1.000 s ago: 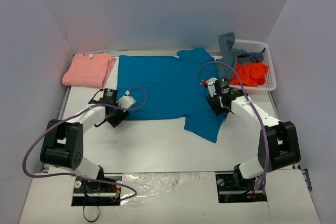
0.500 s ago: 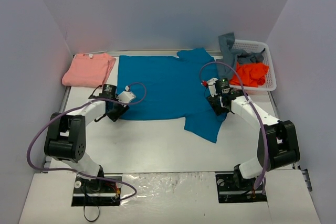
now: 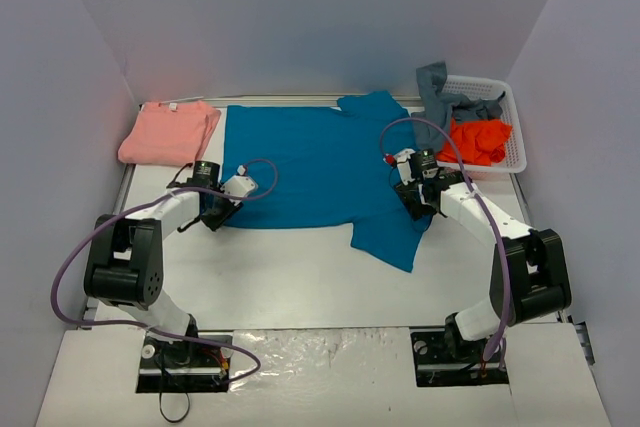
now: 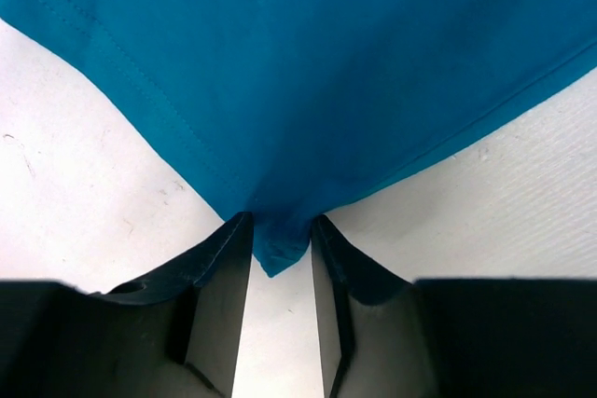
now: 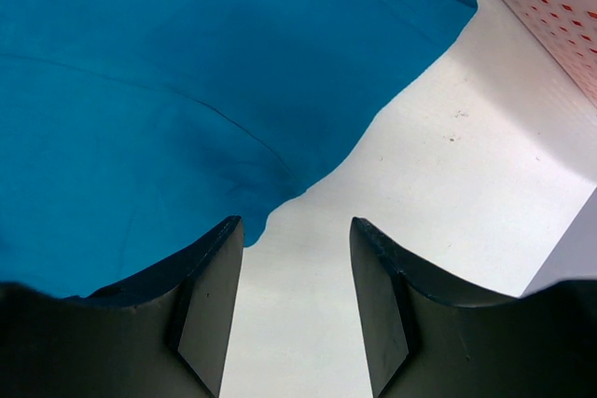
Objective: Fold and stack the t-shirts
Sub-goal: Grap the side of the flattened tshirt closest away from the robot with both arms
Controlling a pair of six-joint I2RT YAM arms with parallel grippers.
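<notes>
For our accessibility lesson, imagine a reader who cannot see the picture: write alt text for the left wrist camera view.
The left gripper is closing on a corner of the teal-blue t-shirt between its two dark fingers, and the cloth puckers between them. The rest of the shirt fans out across the top of the picture, lying on the white table.

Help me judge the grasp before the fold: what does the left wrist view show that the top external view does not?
Only the left wrist view: a corner of the teal-blue shirt between the closing left gripper fingers, and its hem stitching. Only the top external view: the whole shirt spread flat, the folded salmon-pink shirt at far left, the white basket holding the orange shirt and grey-blue shirt, and the right gripper at the shirt's right edge. Both: teal cloth on the white table.
</notes>
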